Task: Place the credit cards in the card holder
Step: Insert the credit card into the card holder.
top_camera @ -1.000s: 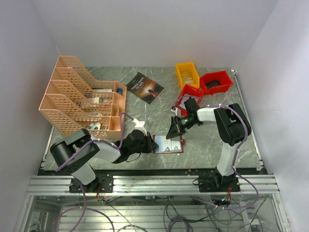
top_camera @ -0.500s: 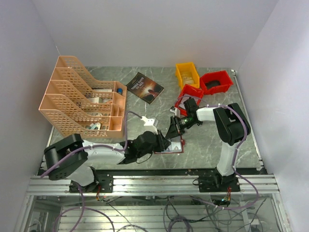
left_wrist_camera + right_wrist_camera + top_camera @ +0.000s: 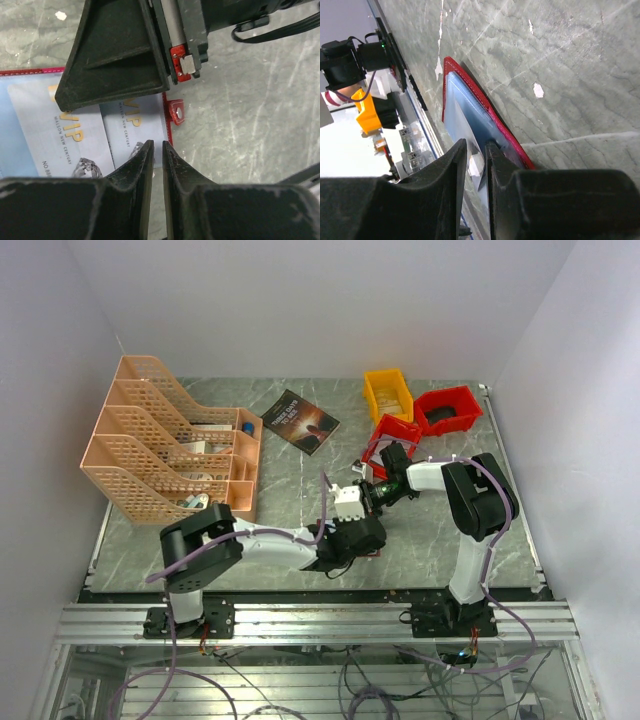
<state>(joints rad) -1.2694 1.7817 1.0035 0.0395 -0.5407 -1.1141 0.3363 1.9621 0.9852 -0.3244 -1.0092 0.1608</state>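
The dark red card holder (image 3: 169,131) lies open on the table, mostly hidden under my left gripper in the top view. Two pale blue VIP credit cards (image 3: 60,135) (image 3: 132,125) lie side by side on its clear pockets. My left gripper (image 3: 157,145) (image 3: 352,527) hovers over the right card's near edge, its jaws almost together with nothing between them. My right gripper (image 3: 476,145) (image 3: 366,502) is part open around a clear pocket leaf at the holder's far edge (image 3: 485,112). Its black finger (image 3: 115,55) covers the tops of the cards.
A peach file rack (image 3: 170,445) stands at the back left. A dark-covered book (image 3: 300,420) lies behind the middle. A yellow bin (image 3: 387,395) and two red bins (image 3: 450,393) (image 3: 398,426) stand at the back right, close behind my right arm.
My left arm has swung to the right from the near left, and its gripper is now over the card holder. My right gripper has stayed in place on the holder.
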